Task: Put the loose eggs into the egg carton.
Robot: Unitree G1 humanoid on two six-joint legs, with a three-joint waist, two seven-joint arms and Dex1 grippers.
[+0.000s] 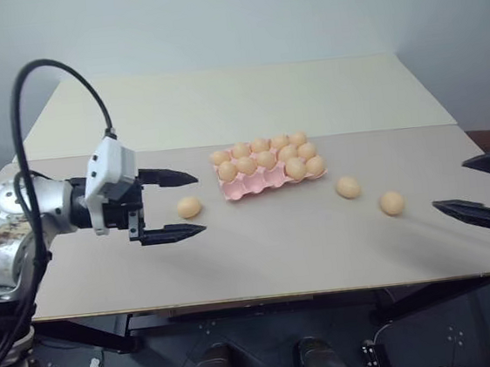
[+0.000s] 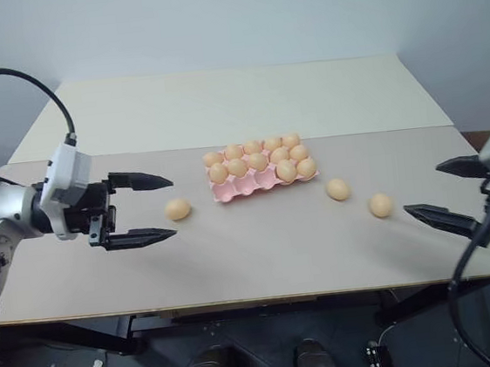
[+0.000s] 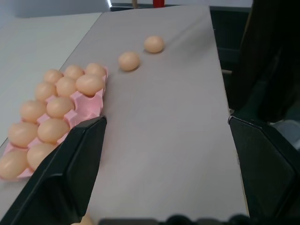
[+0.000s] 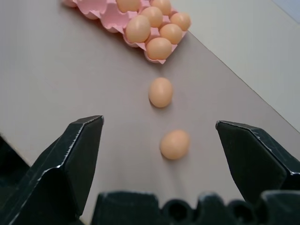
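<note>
The pink egg carton [image 1: 247,189] lies mid-table with several tan eggs in its cups; its front row of cups stands partly bare. Three loose eggs rest on the table: one egg [image 1: 189,207] left of the carton, and two to its right, a nearer egg [image 1: 348,187] and a farther egg [image 1: 392,203]. My left gripper [image 1: 200,203] hovers open, pointing right, its fingertips level with the left egg and holding nothing. My right gripper [image 1: 449,186] is open at the table's right edge, pointing toward the two right eggs [image 4: 175,144], empty.
The grey-beige table [image 1: 262,261] has free surface in front of the carton. A second cream tabletop [image 1: 237,105] adjoins it behind. A black cable [image 1: 21,93] arcs above my left arm.
</note>
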